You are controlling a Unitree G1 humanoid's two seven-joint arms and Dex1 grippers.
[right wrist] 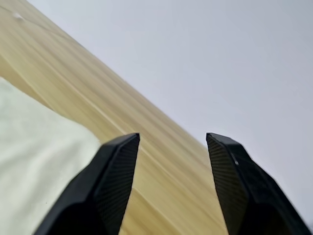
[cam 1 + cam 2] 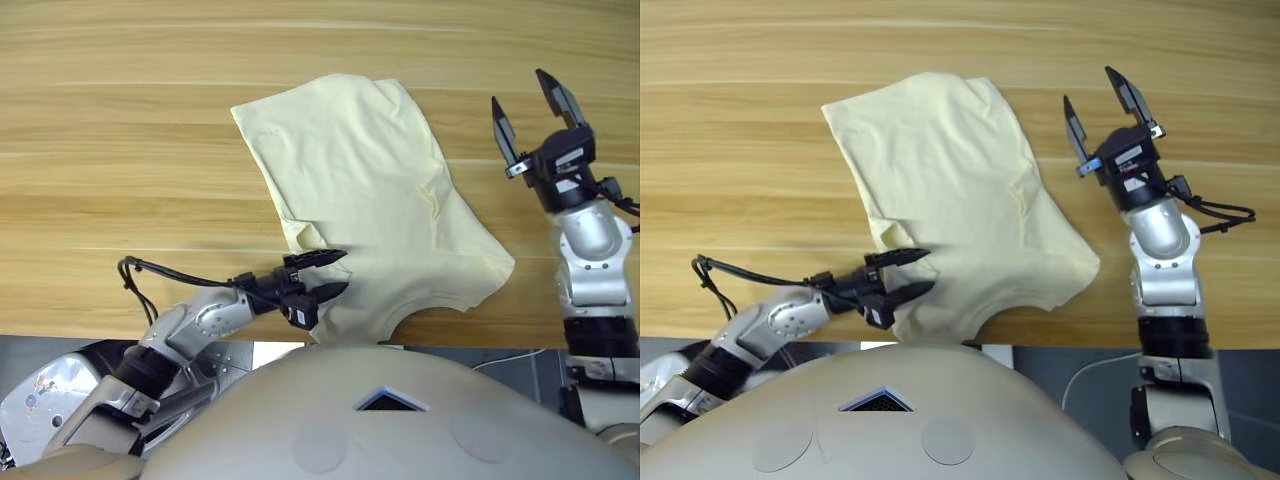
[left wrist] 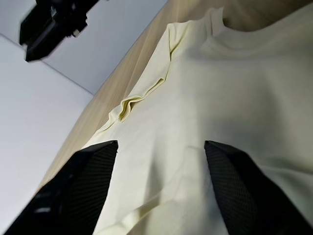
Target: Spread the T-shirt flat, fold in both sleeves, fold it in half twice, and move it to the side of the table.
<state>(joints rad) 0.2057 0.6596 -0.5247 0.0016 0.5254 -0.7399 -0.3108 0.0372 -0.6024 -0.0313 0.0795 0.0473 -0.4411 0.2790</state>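
A pale yellow T-shirt (image 2: 370,200) lies rumpled on a wood-grain bench (image 2: 120,120), neckline nearest the robot. At its near left edge the left pincer (image 2: 343,272) gapes empty, seemingly poised to pinch and spread cloth. Just right of the shirt, the right pincer (image 2: 518,88) hangs wide apart, empty. Plain grey backdrop (image 1: 220,58) beyond.

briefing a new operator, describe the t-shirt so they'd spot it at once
Start at the wooden table. Toward its near edge, around the middle, lies the T-shirt: pale yellow, rumpled, neckline facing the robot. It is the only cloth there, with the open left tool at its edge.
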